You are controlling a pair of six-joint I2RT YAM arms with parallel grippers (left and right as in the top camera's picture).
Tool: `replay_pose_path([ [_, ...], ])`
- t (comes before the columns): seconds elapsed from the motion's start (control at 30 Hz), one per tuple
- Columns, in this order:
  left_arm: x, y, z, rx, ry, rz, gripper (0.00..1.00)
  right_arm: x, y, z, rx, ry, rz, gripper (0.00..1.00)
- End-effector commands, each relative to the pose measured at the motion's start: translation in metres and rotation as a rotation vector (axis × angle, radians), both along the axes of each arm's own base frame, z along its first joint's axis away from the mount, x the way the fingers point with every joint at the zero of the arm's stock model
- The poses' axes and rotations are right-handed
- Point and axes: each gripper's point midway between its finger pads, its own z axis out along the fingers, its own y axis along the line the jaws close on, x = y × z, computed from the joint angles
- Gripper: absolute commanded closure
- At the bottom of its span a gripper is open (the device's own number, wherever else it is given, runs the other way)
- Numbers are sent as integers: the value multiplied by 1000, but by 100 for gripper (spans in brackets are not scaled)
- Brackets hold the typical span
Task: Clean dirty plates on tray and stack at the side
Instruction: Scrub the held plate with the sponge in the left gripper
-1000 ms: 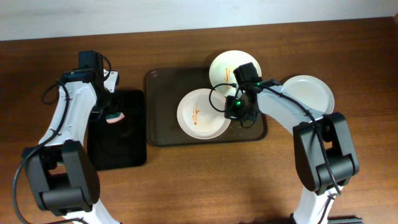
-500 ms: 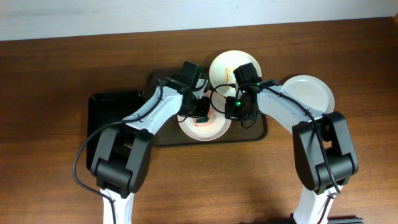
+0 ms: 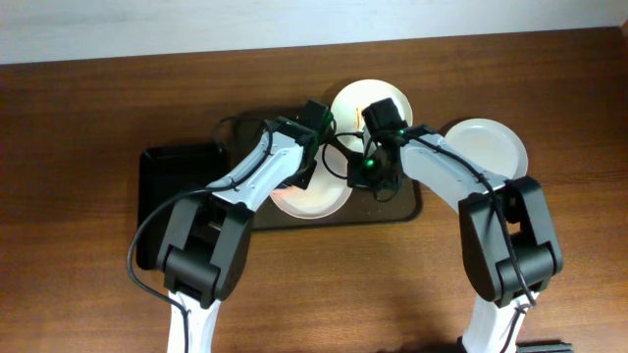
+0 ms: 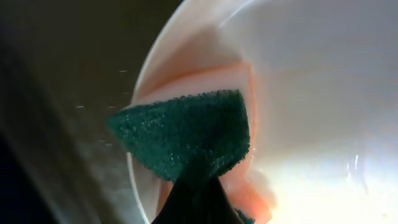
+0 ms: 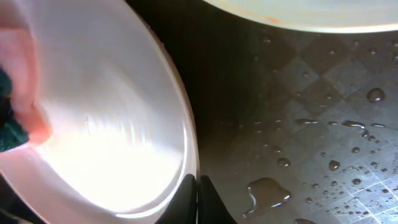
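Left gripper [image 4: 198,198] pinches a green-faced sponge [image 4: 186,134], pressing it into the front plate [image 4: 311,93] near its rim; right gripper [image 5: 194,196], jaws narrowed, clamps that plate's opposite rim. This plate sits on the wet tray [image 5: 311,124], a 2nd plate [image 3: 351,103] overlapping the tray's far edge, a 3rd plate [image 3: 488,147] on the table [image 3: 98,294] right of the tray

Left arm [image 3: 257,176], right arm [image 3: 442,169]: white rounded link shells, black joint housings, bulky black blocks at end farthest from jaws. Thin black cables [image 3: 339,145] loop just behind jaws. Green indicator light [image 3: 368,163] on right arm's black wrist block, behind jaws. Left gripper [image 4: 196,190]: dark, matte, tapering. Right gripper [image 5: 194,196]: two slim dark fingertips.
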Motion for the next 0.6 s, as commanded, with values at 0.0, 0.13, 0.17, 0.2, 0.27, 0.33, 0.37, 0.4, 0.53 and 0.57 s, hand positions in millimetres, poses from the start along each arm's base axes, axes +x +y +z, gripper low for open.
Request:
replay_pose_path([
  [0.0, 23, 45, 10, 202, -59, 55, 100, -4, -29, -11, -128, 31, -73, 96],
  [0.13, 31, 37, 29, 179, -87, 66, 100, -4, -27, -11, -115, 30, -60, 96],
  [0.17, 29, 32, 26, 148, -67, 61, 100, 2, -1, -1, 13, -38, 94, 95],
  [0.2, 28, 30, 25, 136, -62, 60, 100, 9, 27, 14, 168, -108, 198, 79],
  [0.27, 28, 30, 25, 135, -62, 60, 100, 26, 43, 25, 221, -190, 183, 68],
  [0.33, 28, 28, 24, 123, -59, 59, 100, 35, 64, 22, 154, -273, 204, 67],
  [0.37, 28, 28, 24, 118, -56, 59, 100, 36, 68, 13, 91, -275, 167, 67],
  [0.4, 28, 28, 24, 118, -56, 59, 100, 36, 71, 4, 40, -272, 129, 67],
  [0.53, 26, 25, 23, 101, -47, 56, 100, 31, 82, -34, 27, -191, 1, 89],
  [0.57, 26, 25, 23, 102, -47, 57, 100, 31, 75, -37, -9, -187, -14, 95],
])
